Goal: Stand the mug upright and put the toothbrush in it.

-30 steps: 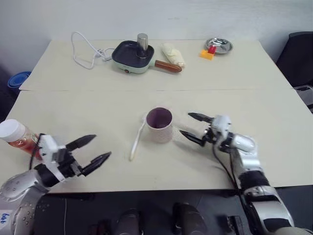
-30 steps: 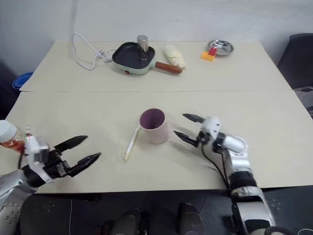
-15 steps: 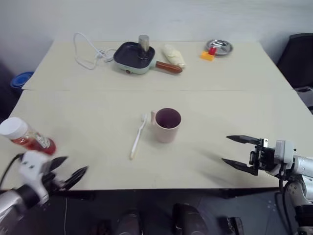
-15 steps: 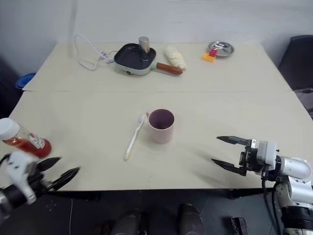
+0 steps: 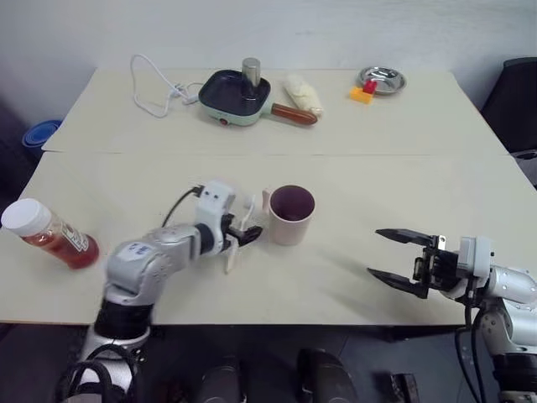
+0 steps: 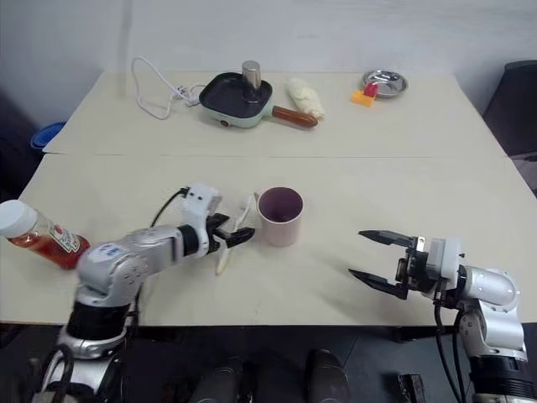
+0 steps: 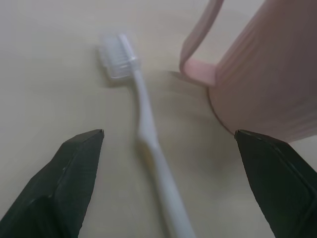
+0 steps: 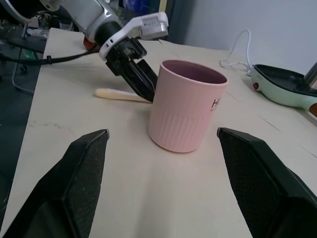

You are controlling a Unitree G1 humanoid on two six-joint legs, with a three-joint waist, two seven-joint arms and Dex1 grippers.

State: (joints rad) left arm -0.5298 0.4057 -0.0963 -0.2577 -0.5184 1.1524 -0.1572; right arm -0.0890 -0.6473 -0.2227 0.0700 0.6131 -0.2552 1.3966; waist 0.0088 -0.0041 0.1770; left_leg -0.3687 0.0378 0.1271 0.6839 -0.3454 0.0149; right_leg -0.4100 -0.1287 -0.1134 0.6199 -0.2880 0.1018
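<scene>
Standing upright at the tabletop's nine-o'clock edge is a white-capped bottle of red contents, well apart from the work. Toward the centre, the left tool reaches in with its fingers spread, the toothbrush lying flat between them on the tabletop and not yet pinched. That toothbrush rests just beside the mug, on its nine-o'clock side, bristled head toward twelve o'clock near the small handle. The pale pink mug stands upright with its dark maroon mouth open to the ceiling, so the first half of the task looks done; what is left is gripping the brush, lifting it and dropping it into the mug. Out at four o'clock from the mug, well apart, the right tool hovers level with its fingers spread wide and nothing between them. An electric frying pan sits at twelve o'clock.
</scene>
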